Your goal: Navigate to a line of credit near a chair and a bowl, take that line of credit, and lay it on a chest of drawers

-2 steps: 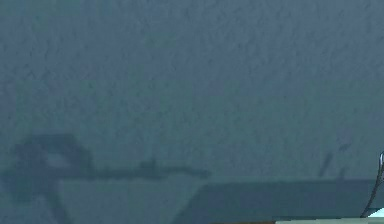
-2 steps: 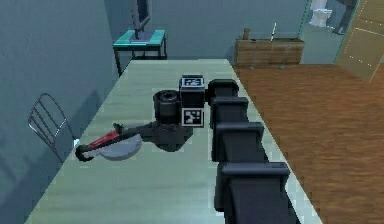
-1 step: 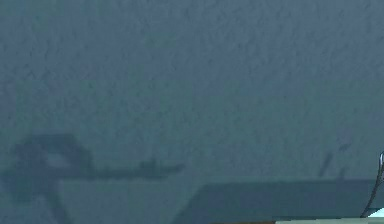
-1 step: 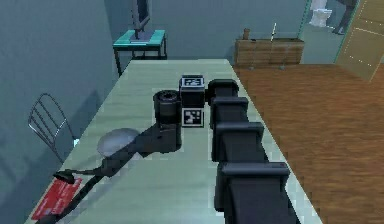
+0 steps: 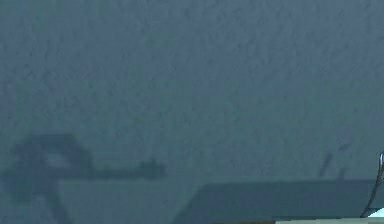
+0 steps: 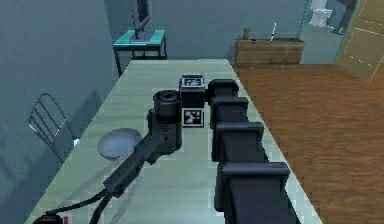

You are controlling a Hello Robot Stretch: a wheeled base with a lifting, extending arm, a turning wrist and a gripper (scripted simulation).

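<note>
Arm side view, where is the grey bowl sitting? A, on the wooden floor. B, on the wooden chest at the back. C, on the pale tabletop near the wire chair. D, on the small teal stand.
C: the grey bowl lies on the pale tabletop, close to the table edge beside the wire chair.

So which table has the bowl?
The long pale table, with the bowl by the wire chair. The small teal table at the back carries a screen.
</note>
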